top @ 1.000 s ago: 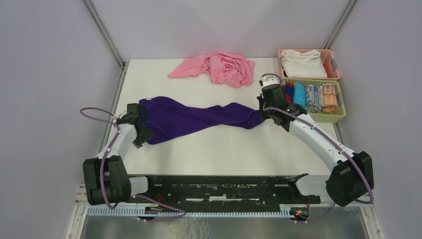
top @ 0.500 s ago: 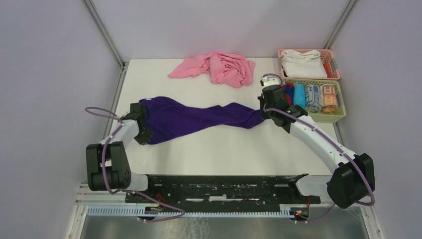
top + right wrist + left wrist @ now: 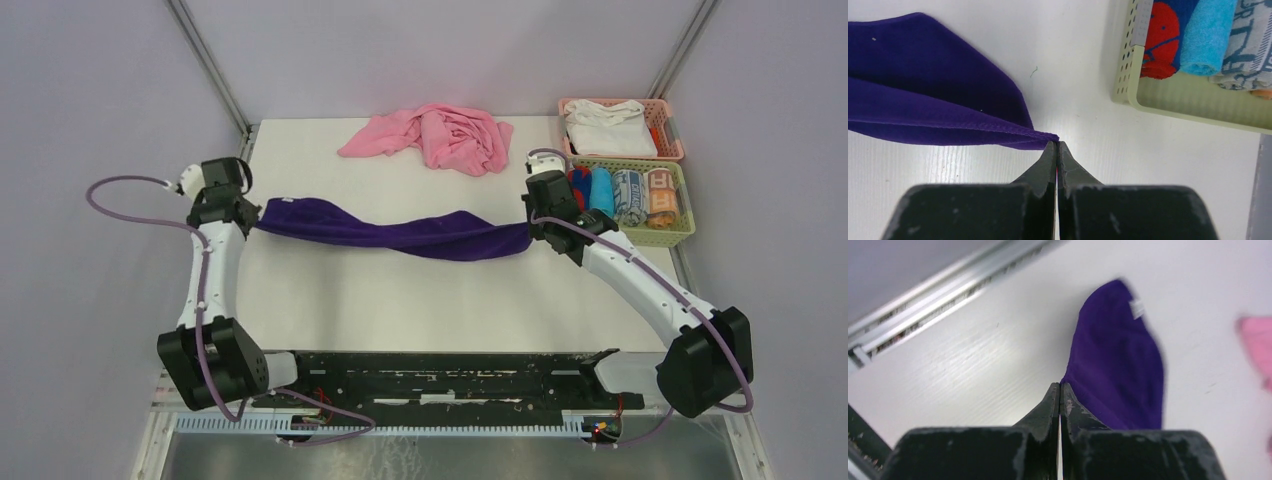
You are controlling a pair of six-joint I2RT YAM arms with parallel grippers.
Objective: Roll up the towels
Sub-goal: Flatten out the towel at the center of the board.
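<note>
While the right pincer (image 3: pixel 532 235) remains clenched on the right-hand corner of the purple towel (image 3: pixel 390 228), the left pincer (image 3: pixel 250 218) is recorded as altered. A second earlier it was half parted at the near-left edge of the cloth; now it is closed tight on the left-hand corner and has been carried toward the far-left side of the counter (image 3: pixel 420 300). The towel, formerly spread broad and slack at its left end, is now drawn out into a long narrow band between the two pincers, dipping a little at its middle. Whether the middle rests on the counter or is held just clear of it cannot be told. The change is judged to mean that the cloth is being stretched and straightened so that it can be laid flat; no rolling is yet begun. In the left wrist view the towel is seen to issue directly from the closed tips and to fan away beyond them. In the right wrist view a hemmed corner is pinched at the very tips, the rest trailing off to the left. Also noted: a pink cloth (image 3: pixel 440 135) bunched at the far edge, well apart from the band, and a green basket (image 3: pixel 682 236) of rolled cloths (image 3: pixel 625 195) just beside the right pincer.
</note>
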